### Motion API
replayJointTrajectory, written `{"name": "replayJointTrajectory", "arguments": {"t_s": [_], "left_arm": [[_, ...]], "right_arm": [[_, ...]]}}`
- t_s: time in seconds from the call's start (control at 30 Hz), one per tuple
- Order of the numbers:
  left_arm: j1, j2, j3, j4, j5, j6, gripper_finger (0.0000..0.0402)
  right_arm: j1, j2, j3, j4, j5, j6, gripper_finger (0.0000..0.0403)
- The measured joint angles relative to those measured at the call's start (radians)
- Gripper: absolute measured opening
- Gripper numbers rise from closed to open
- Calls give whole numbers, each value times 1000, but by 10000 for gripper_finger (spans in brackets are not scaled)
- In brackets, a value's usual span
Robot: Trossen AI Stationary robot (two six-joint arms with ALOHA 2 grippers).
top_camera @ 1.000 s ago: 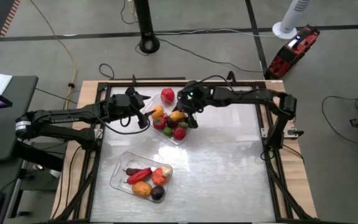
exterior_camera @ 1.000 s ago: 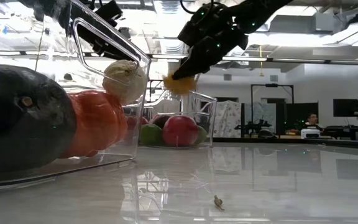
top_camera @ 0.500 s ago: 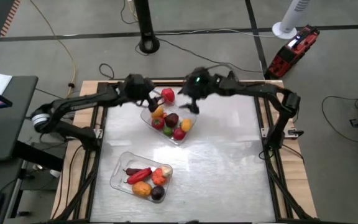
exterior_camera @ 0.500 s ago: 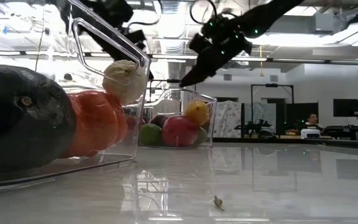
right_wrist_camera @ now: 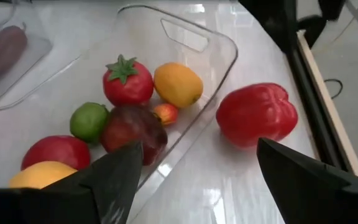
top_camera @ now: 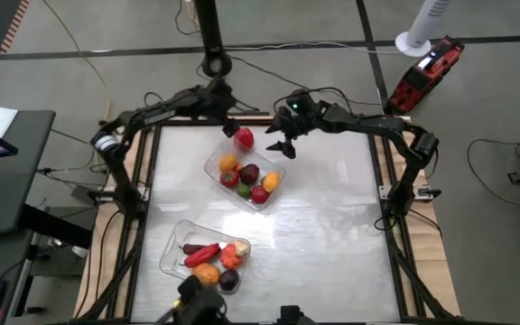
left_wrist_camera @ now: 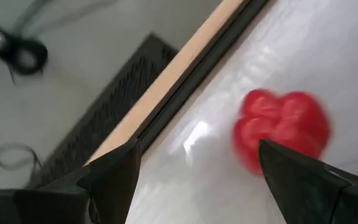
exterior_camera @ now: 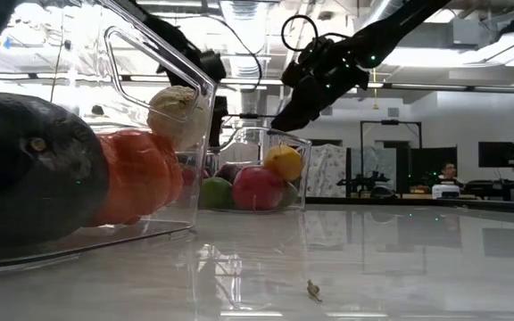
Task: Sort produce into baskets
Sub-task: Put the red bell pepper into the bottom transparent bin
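A red bell pepper (top_camera: pixel 243 138) lies on the table by the far edge, just outside the far clear basket (top_camera: pixel 224 185); it also shows in both wrist views (left_wrist_camera: pixel 281 127) (right_wrist_camera: pixel 257 114). That basket holds several fruits: a tomato (right_wrist_camera: pixel 128 82), an orange piece (right_wrist_camera: pixel 178 84), a lime (right_wrist_camera: pixel 89 121), a maroon piece (right_wrist_camera: pixel 132 130) and a yellow one (top_camera: pixel 270 181). The near basket (top_camera: pixel 174 248) holds several pieces, among them a whitish garlic (exterior_camera: pixel 178 116). My left gripper (top_camera: pixel 230 126) is open and empty, just left of the pepper. My right gripper (top_camera: pixel 283 144) is open and empty, above the far basket's far right corner.
The table's wooden rim and dark frame (top_camera: pixel 269 117) run close behind both grippers. A black stand (top_camera: pixel 215 63) rises beyond the far edge. A small scrap (exterior_camera: pixel 313 287) lies on the bare table, which stretches to the right of both baskets.
My right gripper has let go of the yellow fruit, which now lies in the far basket, and has drawn back toward the far edge. My left gripper has swung from the far basket's left side toward the far edge, ending beside the red pepper.
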Motion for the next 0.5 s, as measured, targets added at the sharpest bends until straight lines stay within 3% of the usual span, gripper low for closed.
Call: {"name": "replayJointTrajectory", "arguments": {"t_s": [0.27,0.5], "left_arm": [[83,117,95,-130,90,-76,309],[64,141,94,-141,95,-82,309]], "right_arm": [[-1,-2,0,8,-13,-15,340],[0,-2,0,20,-22,-25,340]]}}
